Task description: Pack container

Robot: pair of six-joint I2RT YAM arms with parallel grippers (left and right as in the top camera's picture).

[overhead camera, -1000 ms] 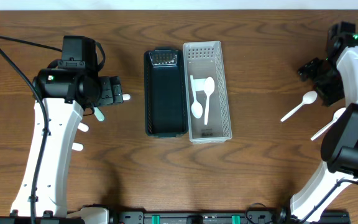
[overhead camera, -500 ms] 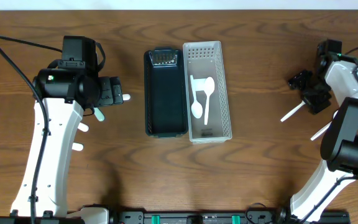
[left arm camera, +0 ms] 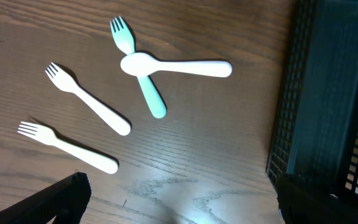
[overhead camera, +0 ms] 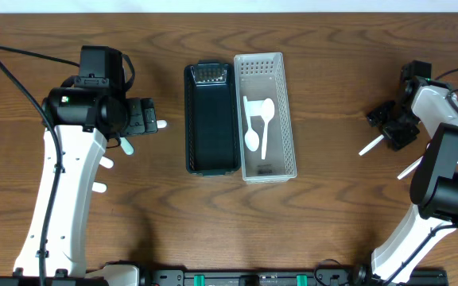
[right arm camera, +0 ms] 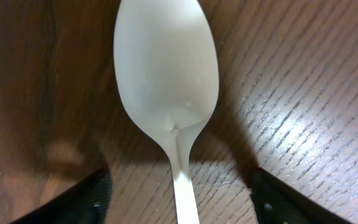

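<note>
contents of the table, as i read them off my feeds:

table [overhead camera: 340, 230] — dark brown wood with a slight sheen, the grain running left to right.

black basket [overhead camera: 211, 135] — a long narrow rectangle of plastic with lattice walls, at the centre of the table. its long side lies against the white basket [overhead camera: 289, 119] on its right. the white one has the same shape, with perforated walls and floor.

pair of white spoons [overhead camera: 252, 131] — smooth matte plastic, lying lengthwise side by side inside the white basket, bowls at opposite ends.

loose white spoon [right arm camera: 165, 68] — on the wood at the far right. its oval bowl faces up and its handle is thin and straight. my right gripper [right arm camera: 179, 200] hangs low over it. the dark fingers [right arm camera: 73, 199] are spread to either side of the neck, and i see no contact with it.

second loose spoon [overhead camera: 410, 168] — only its pale handle shows, just nearer than the first. the rest is hidden under the right arm.

teal fork [left arm camera: 140, 78] — on the wood left of the black basket, with a crossing white spoon [left arm camera: 179, 65] lying over its neck.

two white forks [left arm camera: 91, 101] — rounded handles and short tines, nearer than the teal one and apart from each other.

left gripper [left arm camera: 182, 205] — above that cutlery, fingers wide apart, gripping nothing.
</note>
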